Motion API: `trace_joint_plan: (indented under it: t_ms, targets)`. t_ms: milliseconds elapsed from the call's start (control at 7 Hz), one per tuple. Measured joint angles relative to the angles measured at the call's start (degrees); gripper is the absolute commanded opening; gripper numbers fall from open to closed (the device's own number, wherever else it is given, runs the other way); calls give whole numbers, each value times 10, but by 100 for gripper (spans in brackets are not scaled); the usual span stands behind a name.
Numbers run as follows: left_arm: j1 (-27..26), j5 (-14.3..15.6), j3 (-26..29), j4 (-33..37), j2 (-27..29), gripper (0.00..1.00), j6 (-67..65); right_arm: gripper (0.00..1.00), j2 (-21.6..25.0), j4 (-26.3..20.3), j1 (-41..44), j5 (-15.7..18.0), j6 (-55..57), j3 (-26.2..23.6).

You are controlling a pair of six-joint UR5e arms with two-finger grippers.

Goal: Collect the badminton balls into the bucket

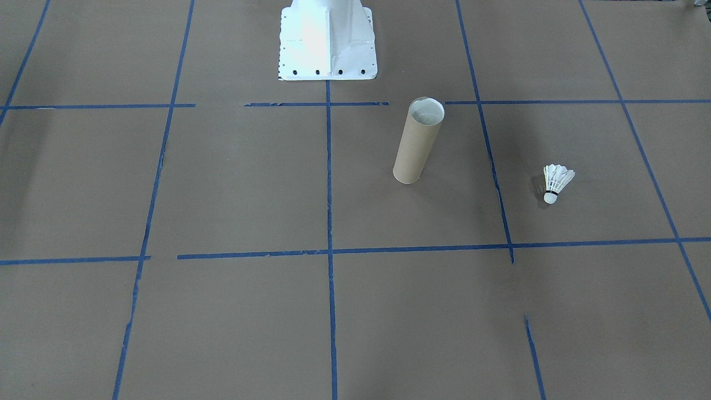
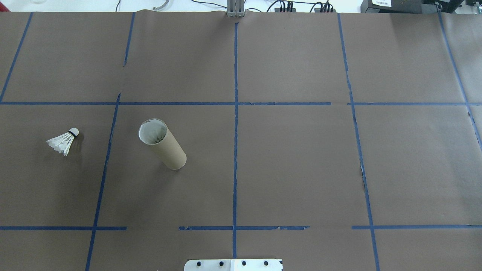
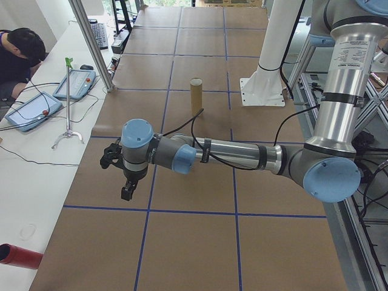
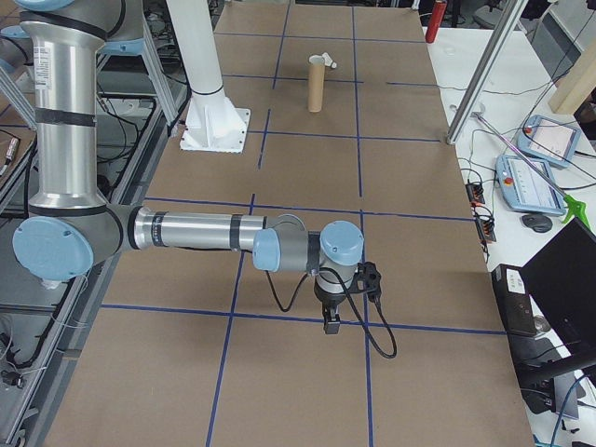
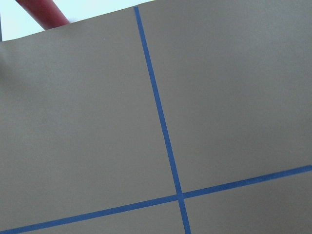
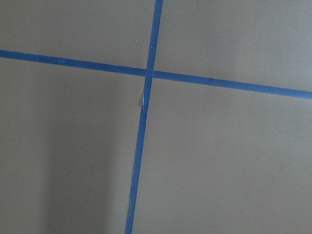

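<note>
The bucket (image 1: 417, 141) (image 2: 163, 145) is a tall brown cardboard tube standing upright with its open mouth up, on the robot's left half of the table. The badminton ball (image 1: 557, 182) (image 2: 64, 141), a white feathered shuttlecock, lies on its side on the paper farther out to the left, apart from the tube. Both show small in the right side view: bucket (image 4: 317, 84), badminton ball (image 4: 326, 58). My left gripper (image 3: 127, 191) and right gripper (image 4: 331, 321) hang over bare paper near opposite table ends, far from both. They show only in side views, so I cannot tell if they are open or shut.
The white robot base (image 1: 328, 39) (image 2: 233, 264) stands at the table's near middle edge. Blue tape lines grid the brown paper. A red tube (image 3: 18, 256) (image 5: 41, 12) lies off the left end. A person (image 3: 18, 54) and teach pendants (image 3: 76, 83) are beside the table.
</note>
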State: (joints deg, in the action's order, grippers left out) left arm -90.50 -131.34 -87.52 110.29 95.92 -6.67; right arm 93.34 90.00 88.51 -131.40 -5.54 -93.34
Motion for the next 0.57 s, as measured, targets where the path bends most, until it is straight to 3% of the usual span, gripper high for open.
trace_joint_plan:
  t_ms: [571]
  targets:
    - [102,6,3,288,-84,100,-326,100,0,0,0,0,0,0]
